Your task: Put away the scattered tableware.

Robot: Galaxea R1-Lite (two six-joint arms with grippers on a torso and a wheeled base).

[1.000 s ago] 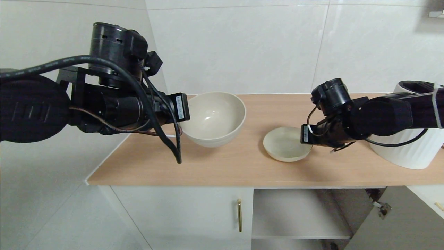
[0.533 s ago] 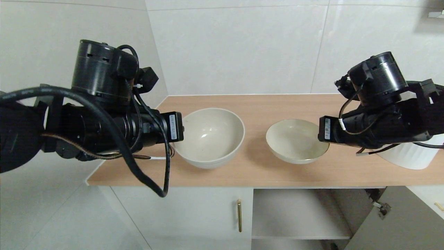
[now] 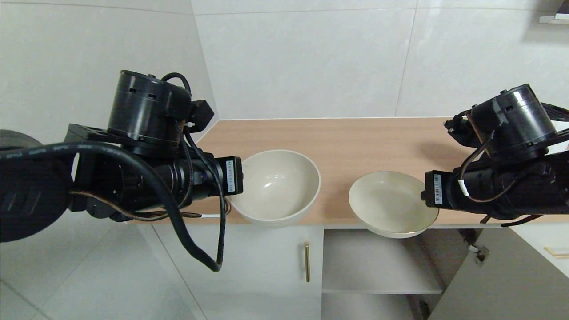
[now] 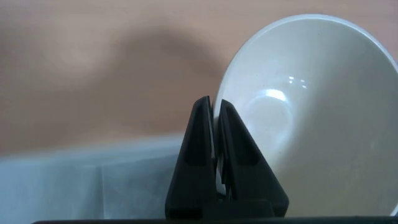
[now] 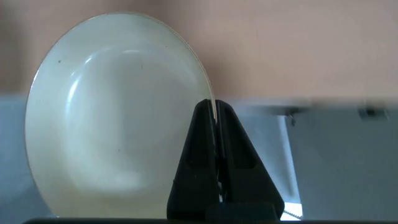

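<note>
Head view: 1 s on, both bowls are lifted back to the counter [image 3: 338, 142] front edge. Clamped: left pincer [image 3: 237, 176] on big bowl [image 3: 278, 186] rim, right pincer [image 3: 427, 192] on shallow bowl [image 3: 391, 204] rim, each bowl just beyond its fingertips. Open cabinet [image 3: 369, 266] likely next.

- Bright, even light falls from overhead; the white wall [image 3: 311, 58] shows a soft sheen.
- Small glare spots sit in the large bowl [image 3: 275, 186], just beyond the left fingers [image 4: 200, 143].
- A thin highlight runs along the shallow bowl [image 5: 118, 118] rim at the right fingers [image 5: 200, 149].
- Soft-edged shadows lie on the worktop [image 3: 355, 142] beyond both pairs of fingers.
- In the head view, straight lines lean at the picture's edges.
</note>
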